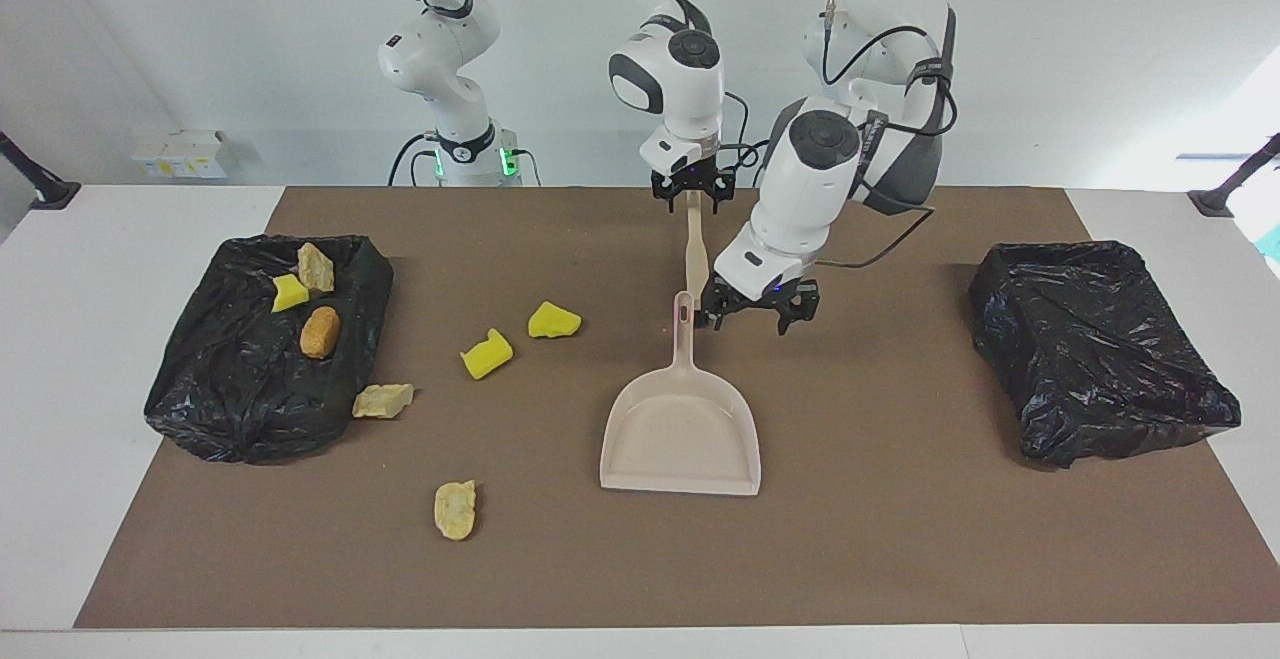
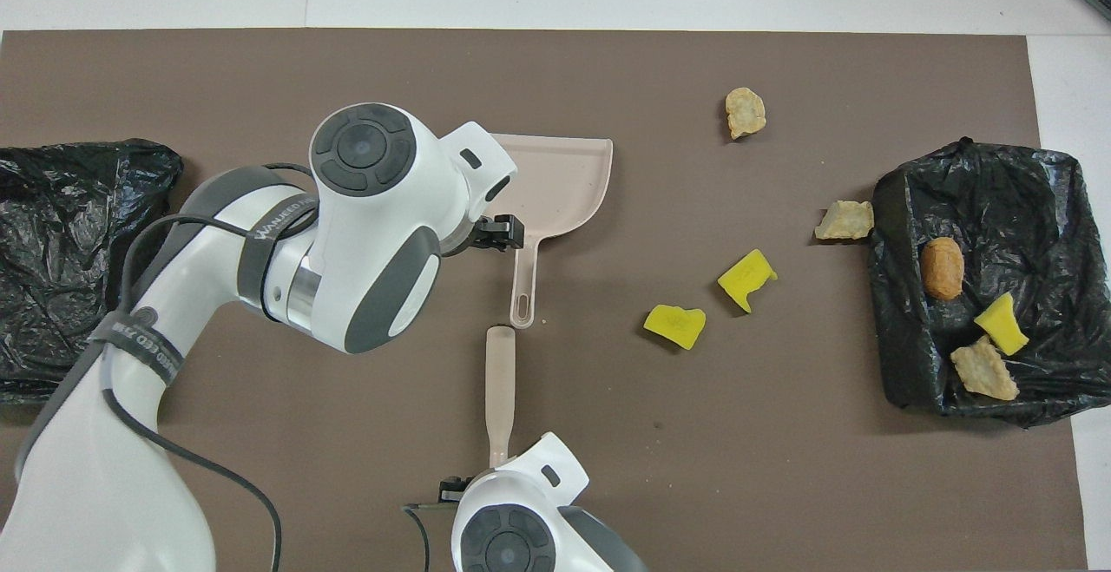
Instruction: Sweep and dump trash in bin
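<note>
Mid-frame, the spread left gripper [image 1: 750,323] hovers by the handle of the beige plastic dustpan [image 1: 680,439], apparently to seize it; the right gripper [image 1: 690,201] (grip unclear) meets the slim beige brush [image 1: 697,264].

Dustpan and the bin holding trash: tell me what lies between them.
In the overhead view: one yellow sponge chunk, a second yellow chunk nearer the dustpan, and a tan lump beside the bin.
</note>
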Available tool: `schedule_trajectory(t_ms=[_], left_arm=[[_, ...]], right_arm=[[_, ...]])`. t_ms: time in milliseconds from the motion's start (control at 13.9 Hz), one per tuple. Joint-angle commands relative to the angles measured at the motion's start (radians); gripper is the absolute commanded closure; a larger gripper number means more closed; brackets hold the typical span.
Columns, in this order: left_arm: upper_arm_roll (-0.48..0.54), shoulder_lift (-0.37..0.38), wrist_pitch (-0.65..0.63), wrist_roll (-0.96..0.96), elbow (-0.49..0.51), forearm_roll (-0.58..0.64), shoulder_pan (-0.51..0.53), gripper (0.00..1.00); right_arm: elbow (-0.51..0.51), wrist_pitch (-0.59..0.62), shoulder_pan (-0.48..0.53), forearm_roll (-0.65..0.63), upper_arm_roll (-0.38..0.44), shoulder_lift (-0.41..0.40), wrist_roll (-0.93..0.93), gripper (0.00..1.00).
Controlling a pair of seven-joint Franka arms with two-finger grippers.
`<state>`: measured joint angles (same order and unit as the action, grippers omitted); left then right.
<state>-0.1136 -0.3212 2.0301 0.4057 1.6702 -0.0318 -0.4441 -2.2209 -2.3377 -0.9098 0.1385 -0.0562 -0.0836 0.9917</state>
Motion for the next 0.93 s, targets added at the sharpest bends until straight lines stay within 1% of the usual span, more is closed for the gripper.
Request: schedule_trajectory(t_ms=[0, 72, 216, 359, 431, 503, 575, 647, 719, 791, 862], left_arm=[[0.017, -0.008, 0.009, 0.018, -0.001, 0.004, -0.036, 0.0], [0.019, -0.025, 0.018, 0.021, -0.001, 0.003, -0.066, 0.0], [0.017, -0.042, 0.05, 0.037, 0.008, 0.003, -0.079, 0.0], [0.019, -0.087, 0.087, 0.102, 0.011, 0.004, -0.119, 0.0], [0.019, -0.087, 0.085, 0.105, 0.013, 0.006, -0.117, 0.0], [0.019, -0.087, 0.087, 0.104, 0.014, 0.007, -0.117, 0.0], [0.019, -0.087, 0.087, 0.102, 0.019, 0.007, -0.116, 0.0], [0.017, -0.087, 0.088, 0.102, 0.022, 0.007, -0.117, 0.03], [0.019, -0.087, 0.085, 0.11, 0.026, 0.006, -0.123, 0.12], [0.019, -0.085, 0.081, 0.113, 0.035, 0.006, -0.123, 0.17], [0.017, -0.085, 0.072, 0.113, 0.037, 0.006, -0.125, 0.3]], right_arm=[[-0.022, -0.026, 0.002, 0.018, 0.001, 0.018, 0.004, 0.4], [-0.022, -0.025, 0.002, 0.018, 0.001, 0.018, 0.004, 0.43], [-0.02, -0.026, 0.002, 0.018, 0.002, 0.013, 0.002, 0.46], [-0.02, -0.028, 0.003, 0.018, 0.001, 0.011, 0.001, 0.55], [-0.02, -0.028, 0.003, 0.018, 0.002, 0.011, -0.005, 0.63], [-0.017, -0.026, 0.003, 0.018, 0.002, 0.01, -0.011, 0.82], [-0.011, -0.019, 0.005, 0.018, 0.001, 0.008, -0.013, 0.99], [-0.005, -0.006, 0.005, 0.018, 0.001, 0.005, -0.012, 1.0], [-0.003, 0.001, 0.005, 0.018, 0.001, 0.005, 0.002, 1.0], [-0.005, 0.014, 0.005, 0.018, 0.001, 0.008, 0.007, 1.0], [-0.003, 0.044, 0.005, 0.018, 0.002, 0.014, 0.01, 1.0]])
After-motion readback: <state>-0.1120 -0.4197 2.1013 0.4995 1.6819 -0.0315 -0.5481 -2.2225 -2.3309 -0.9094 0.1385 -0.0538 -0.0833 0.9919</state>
